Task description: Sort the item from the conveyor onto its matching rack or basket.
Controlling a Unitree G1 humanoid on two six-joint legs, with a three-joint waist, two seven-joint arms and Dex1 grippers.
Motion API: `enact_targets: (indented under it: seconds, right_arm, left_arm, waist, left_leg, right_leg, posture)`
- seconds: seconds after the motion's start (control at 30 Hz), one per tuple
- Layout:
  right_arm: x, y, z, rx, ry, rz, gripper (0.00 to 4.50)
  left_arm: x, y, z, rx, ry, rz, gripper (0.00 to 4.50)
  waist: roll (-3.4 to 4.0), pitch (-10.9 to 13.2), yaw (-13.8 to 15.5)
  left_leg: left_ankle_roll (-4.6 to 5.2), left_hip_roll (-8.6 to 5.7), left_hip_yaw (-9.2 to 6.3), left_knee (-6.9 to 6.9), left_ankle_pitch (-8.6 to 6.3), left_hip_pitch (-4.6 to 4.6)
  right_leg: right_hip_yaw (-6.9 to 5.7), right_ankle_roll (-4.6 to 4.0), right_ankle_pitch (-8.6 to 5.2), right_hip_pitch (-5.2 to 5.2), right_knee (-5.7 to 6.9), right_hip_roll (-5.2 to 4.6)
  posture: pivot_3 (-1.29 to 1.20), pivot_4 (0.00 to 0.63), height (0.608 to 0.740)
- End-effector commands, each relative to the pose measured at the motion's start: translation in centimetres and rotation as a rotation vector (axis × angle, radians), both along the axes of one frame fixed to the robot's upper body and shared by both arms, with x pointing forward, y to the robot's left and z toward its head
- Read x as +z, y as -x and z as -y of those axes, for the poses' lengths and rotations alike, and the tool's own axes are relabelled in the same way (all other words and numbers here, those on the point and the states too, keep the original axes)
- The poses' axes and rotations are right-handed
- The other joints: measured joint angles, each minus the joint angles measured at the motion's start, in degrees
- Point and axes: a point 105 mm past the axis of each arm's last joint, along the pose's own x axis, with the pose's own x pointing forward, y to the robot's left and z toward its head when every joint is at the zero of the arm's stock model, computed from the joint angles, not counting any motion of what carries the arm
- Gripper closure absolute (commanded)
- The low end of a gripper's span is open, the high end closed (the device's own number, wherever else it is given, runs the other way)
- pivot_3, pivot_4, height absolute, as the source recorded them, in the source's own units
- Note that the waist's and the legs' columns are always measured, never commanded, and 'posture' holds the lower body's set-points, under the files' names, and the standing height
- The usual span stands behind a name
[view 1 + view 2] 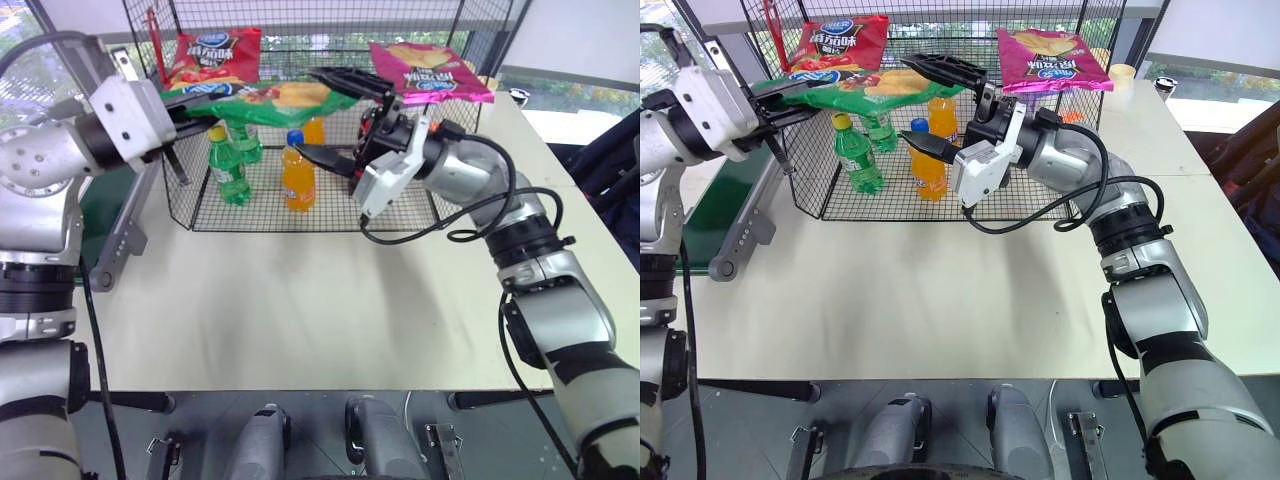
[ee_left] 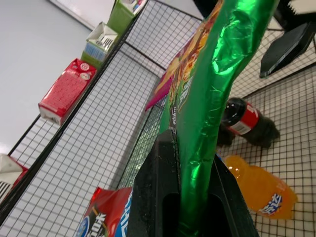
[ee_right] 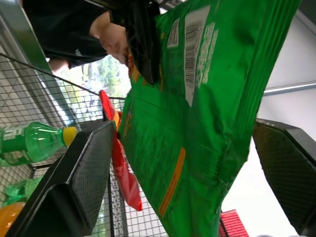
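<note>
The left claw (image 1: 185,108) is clamped tight on one edge of the green bag (image 1: 275,100), holding it out roughly level in the air just in front of the cage's (image 1: 400,215) upper shelf, above the counter (image 1: 300,300). The right claw (image 1: 335,115) is spread wide, one finger over the bag's far end and the other under it, neither clearly touching it. In the right wrist view the bag hangs between those two fingers (image 3: 84,173). A red bag (image 1: 212,58) and a pink bag (image 1: 428,70) lie on the shelf. Green bottles (image 1: 228,165) and an orange bottle (image 1: 297,175) stand in the cage below. The conveyor (image 1: 725,205) runs along the counter's left edge.
</note>
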Motion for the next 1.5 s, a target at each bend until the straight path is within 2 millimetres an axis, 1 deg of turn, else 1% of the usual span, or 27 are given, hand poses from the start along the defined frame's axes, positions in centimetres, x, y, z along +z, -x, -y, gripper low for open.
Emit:
enact_targets:
  seconds: [0.03, 0.1, 0.27, 0.3, 0.33, 0.53, 0.8, 0.93, 1.0, 1.1, 1.2, 1.33, 1.37, 1.47, 1.5]
  right_arm:
    - [2.0, 0.6, -0.2, 0.040, -0.025, 0.049, 0.31]
    - [2.0, 0.6, -0.3, 0.046, -0.016, 0.053, 0.95]
    - [2.1, 0.5, -0.3, 0.052, -0.003, 0.058, 3.42]
    - [2.2, 0.5, -0.3, 0.053, -0.002, 0.059, 4.03]
    - [2.2, 0.5, -0.3, 0.054, -0.001, 0.059, 4.45]
    - [2.3, 0.8, -0.5, 0.071, -0.001, 0.070, 4.45]
    - [2.9, 0.7, -0.4, 0.022, -0.047, 0.104, 4.45]
    - [2.8, 0.9, -0.4, 0.011, -0.061, 0.111, 4.45]
    - [2.8, 0.9, -0.4, 0.000, -0.074, 0.108, 4.45]
    - [2.8, 0.9, -0.4, -0.007, -0.085, 0.103, 4.50]
    - [2.8, 0.7, -0.4, -0.020, -0.092, 0.104, 4.50]
    - [3.3, 0.1, -0.3, -0.065, -0.117, 0.119, 4.50]
    - [3.5, 0.0, -0.3, -0.077, -0.122, 0.124, 4.50]
    - [4.1, -0.3, -0.2, -0.120, -0.147, 0.148, 4.50]
    - [4.4, -0.3, -0.2, -0.135, -0.158, 0.156, 4.50]
  left_arm:
    - [1.3, 1.2, 0.0, -0.027, 0.013, 0.048, 4.50]
    - [1.1, 1.3, 0.1, -0.031, 0.008, 0.043, 4.50]
    - [0.7, 1.6, 0.2, -0.036, -0.012, 0.035, 4.50]
    - [0.6, 1.6, 0.1, -0.035, -0.014, 0.033, 4.50]
    - [0.6, 1.6, 0.1, -0.035, -0.014, 0.033, 4.50]
    - [0.4, 1.5, -0.1, -0.016, -0.019, 0.037, 4.50]
    - [1.5, 0.5, -1.8, 0.154, 0.008, 0.178, 4.50]
    - [3.2, 0.3, -3.2, 0.302, 0.047, 0.350, 4.50]
    - [3.6, 0.7, -3.5, 0.339, 0.071, 0.413, 4.50]
    - [3.0, 1.0, -3.5, 0.328, 0.109, 0.381, 3.44]
    - [2.4, 1.1, -3.5, 0.338, 0.099, 0.373, 1.97]
    - [1.9, 1.5, -4.1, 0.373, 0.084, 0.387, 0.03]
    - [2.0, 1.6, -4.3, 0.384, 0.091, 0.395, 0.03]
    - [2.7, 2.5, -5.9, 0.490, 0.141, 0.509, 0.03]
    - [2.6, 2.9, -6.4, 0.526, 0.155, 0.537, 0.03]
  waist:
    - [0.00, 0.00, 0.03]
    - [0.00, 0.00, 0.03]
    - [0.00, 0.00, 0.01]
    - [0.00, 0.00, 0.02]
    - [0.00, 0.00, 0.02]
    - [0.00, 0.00, 0.01]
    - [0.00, 0.00, 0.04]
    - [0.00, 0.00, 0.12]
    - [0.00, 0.00, 0.16]
    - [0.00, 0.00, -0.10]
    - [0.00, 0.00, 0.07]
    - [0.00, 0.00, 0.18]
    - [0.00, 0.00, 0.21]
    - [0.00, 0.00, 0.12]
    - [0.00, 0.00, -0.01]
  left_leg:
    - [0.00, 0.00, 0.00, 0.00, 0.00, 0.00]
    - [0.00, 0.00, 0.01, 0.00, 0.00, 0.00]
    - [0.00, 0.00, 0.01, 0.00, 0.00, 0.01]
    - [0.00, 0.00, 0.01, 0.00, 0.00, 0.00]
    - [0.00, 0.00, 0.01, 0.00, 0.00, 0.01]
    - [0.00, 0.00, 0.02, 0.00, 0.00, 0.01]
    - [0.00, 0.00, 0.02, -0.01, 0.00, 0.01]
    - [0.00, 0.00, 0.02, -0.01, 0.00, 0.01]
    - [0.00, 0.00, 0.03, 0.00, 0.00, 0.01]
    - [0.00, 0.00, 0.05, -0.01, 0.00, 0.03]
    - [0.00, 0.01, 0.06, -0.01, 0.00, 0.07]
    - [0.00, 0.01, 0.07, 0.01, 0.00, 0.06]
    - [0.00, 0.01, 0.07, 0.01, 0.00, 0.06]
    - [0.00, 0.01, 0.07, -0.01, 0.00, 0.06]
    - [0.00, 0.01, 0.07, -0.01, 0.00, 0.06]
  right_leg:
    - [0.01, 0.00, 0.00, 0.00, 0.00, 0.00]
    - [0.02, 0.00, 0.00, 0.00, 0.00, 0.00]
    - [0.02, 0.00, 0.00, 0.00, 0.00, 0.00]
    - [0.02, 0.00, 0.00, 0.00, 0.00, 0.00]
    - [0.03, 0.00, 0.00, 0.00, 0.00, 0.00]
    - [0.04, 0.00, 0.00, 0.00, 0.00, 0.00]
    - [0.06, 0.00, 0.00, -0.02, 0.02, 0.00]
    - [0.07, 0.00, 0.00, -0.02, 0.03, 0.00]
    - [0.07, 0.00, 0.00, -0.02, 0.03, -0.01]
    - [0.10, 0.00, 0.00, -0.03, 0.05, 0.00]
    - [0.10, 0.00, 0.01, -0.03, 0.08, 0.01]
    - [0.11, -0.02, 0.02, -0.02, 0.07, -0.01]
    - [0.12, -0.02, 0.02, -0.01, 0.07, -0.01]
    - [0.12, -0.02, 0.02, -0.02, 0.06, -0.01]
    - [0.12, -0.02, 0.02, -0.03, 0.06, -0.01]
  posture:
    - [0.00, 0.150, 0.740]
    - [0.00, 0.150, 0.740]
    - [0.00, 0.150, 0.740]
    - [0.00, 0.150, 0.740]
    - [0.00, 0.150, 0.740]
    - [0.00, 0.150, 0.740]
    - [0.00, 0.150, 0.740]
    - [0.00, 0.150, 0.740]
    - [0.00, 0.150, 0.740]
    - [0.00, 0.150, 0.740]
    - [0.00, 0.150, 0.740]
    - [0.00, 0.150, 0.740]
    - [0.00, 0.150, 0.740]
    - [0.00, 0.150, 0.740]
    - [0.00, 0.150, 0.740]
